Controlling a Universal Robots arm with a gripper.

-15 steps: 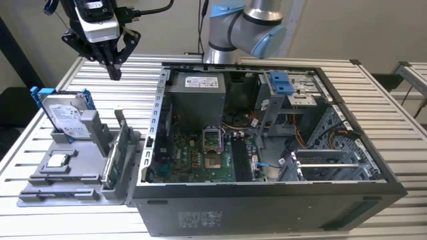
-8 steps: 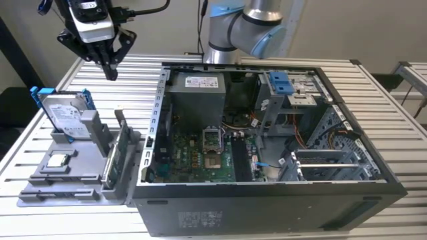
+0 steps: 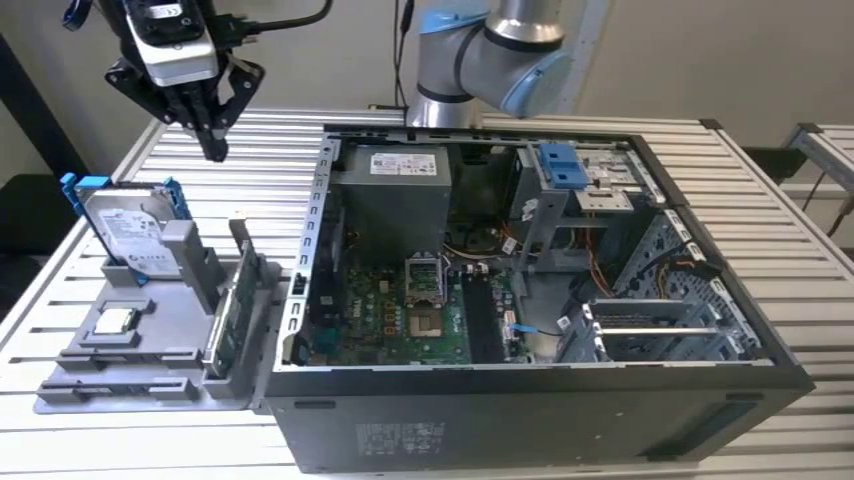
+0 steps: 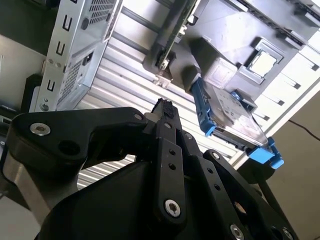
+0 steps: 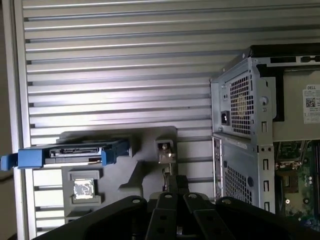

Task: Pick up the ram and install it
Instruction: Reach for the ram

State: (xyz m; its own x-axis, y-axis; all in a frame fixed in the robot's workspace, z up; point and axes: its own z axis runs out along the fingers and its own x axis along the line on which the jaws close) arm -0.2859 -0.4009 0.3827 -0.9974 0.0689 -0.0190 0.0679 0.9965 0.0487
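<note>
Fingers: the gripper [image 3: 214, 148] has its two dark fingers pressed together into one narrow tip that points down. Nothing is between them.
Gripper in the wrist views: in both wrist views the joined tip [image 4: 165, 106] [image 5: 175, 184] sticks out over the slatted table [image 3: 267, 160].
Ram: it stands on its long edge in a slot of the grey holder [image 3: 80, 385]. In the exterior view the ram [image 3: 238, 300] is below the fingertips, clear of them and untouched. In the first wrist view its near end [image 5: 165, 152] lies just beyond the fingertips and almost in line with them. In the second wrist view its green edge [image 4: 174, 35] runs on past the tip.
Hard drive: silver in a blue frame [image 3: 131, 228], it leans upright in the same holder, below the fingers and on the far side of them from the computer case.
Chip: a small square silver piece [image 3: 118, 320], lying flat on the holder past the hard drive and farther from the fingertips than the ram.
Computer case: open, with the circuit board showing [image 3: 534, 420]. It is beside the holder and well apart from the fingers, on the ram's side.
</note>
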